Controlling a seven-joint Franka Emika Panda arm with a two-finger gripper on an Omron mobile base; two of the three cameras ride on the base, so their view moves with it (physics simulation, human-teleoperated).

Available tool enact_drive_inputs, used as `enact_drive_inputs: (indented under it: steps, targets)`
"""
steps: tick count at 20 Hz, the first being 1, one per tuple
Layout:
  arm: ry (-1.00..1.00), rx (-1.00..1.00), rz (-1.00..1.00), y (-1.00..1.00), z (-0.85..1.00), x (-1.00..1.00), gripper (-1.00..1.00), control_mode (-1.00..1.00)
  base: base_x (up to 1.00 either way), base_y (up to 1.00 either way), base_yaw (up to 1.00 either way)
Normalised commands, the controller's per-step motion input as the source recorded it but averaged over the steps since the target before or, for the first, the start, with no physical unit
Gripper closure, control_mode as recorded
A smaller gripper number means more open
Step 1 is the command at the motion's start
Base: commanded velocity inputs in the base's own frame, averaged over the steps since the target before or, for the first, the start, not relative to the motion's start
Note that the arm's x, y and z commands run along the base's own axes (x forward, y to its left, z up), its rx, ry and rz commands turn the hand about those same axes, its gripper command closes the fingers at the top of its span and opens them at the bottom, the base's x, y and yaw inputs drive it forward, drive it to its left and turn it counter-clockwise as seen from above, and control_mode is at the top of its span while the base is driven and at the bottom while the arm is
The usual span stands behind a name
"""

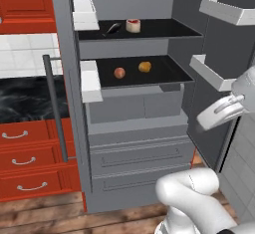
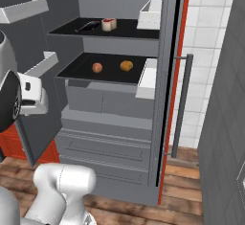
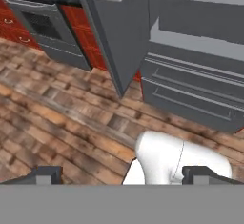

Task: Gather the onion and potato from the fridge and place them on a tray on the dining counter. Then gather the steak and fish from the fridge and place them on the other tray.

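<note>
The grey fridge (image 1: 134, 128) stands with both doors swung open. On its lower black shelf lie a reddish onion (image 1: 119, 72) (image 2: 97, 67) and, to its right, an orange-yellow potato (image 1: 145, 66) (image 2: 126, 65). The upper shelf holds a dark fish (image 1: 113, 28) (image 2: 89, 26) and beside it a round red-and-white steak (image 1: 133, 25) (image 2: 108, 24). My gripper (image 3: 123, 175) is open and empty, its tips set wide apart, and points down at the wooden floor in front of the fridge drawers. My white hand (image 1: 221, 111) (image 2: 31, 97) hangs low by the door, well short of the shelves. The tray and dining counter are out of view.
White door bins (image 1: 90, 81) (image 1: 211, 71) jut from both open doors at shelf height. Red drawers (image 1: 30, 161) under a black veined countertop (image 1: 25, 98) stand left of the fridge. The hand view shows an oven (image 3: 45, 25) by the red cabinets, beyond the open door's edge.
</note>
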Motion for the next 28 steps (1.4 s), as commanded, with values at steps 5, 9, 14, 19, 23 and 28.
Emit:
enact_drive_inputs:
  steps: [5, 9, 14, 19, 23, 28]
  targets:
    - [-0.07, -0.26, -0.15, -0.45, -0.14, -0.02, -1.00, -1.00, 0.00, 0.00, 0.00]
    - [-0.34, -0.23, -0.19, -0.08, -0.02, 0.00, -1.00, -1.00, 0.00, 0.00, 0.00]
    - [-0.42, -0.03, -0.26, 0.00, 0.00, 0.00, -1.00, -1.00, 0.00, 0.00, 0.00]
    - [-0.10, 0.09, -0.11, -0.27, 0.00, 0.01, -1.00, -1.00, 0.00, 0.00, 0.00]
    - [-0.03, 0.14, 0.00, -0.25, 0.00, 0.12, -1.00, -1.00, 0.00, 0.00, 0.00]
    - [-0.25, 0.10, 0.00, 0.00, 0.00, 0.12, -1.00, -1.00, 0.00, 0.00, 0.00]
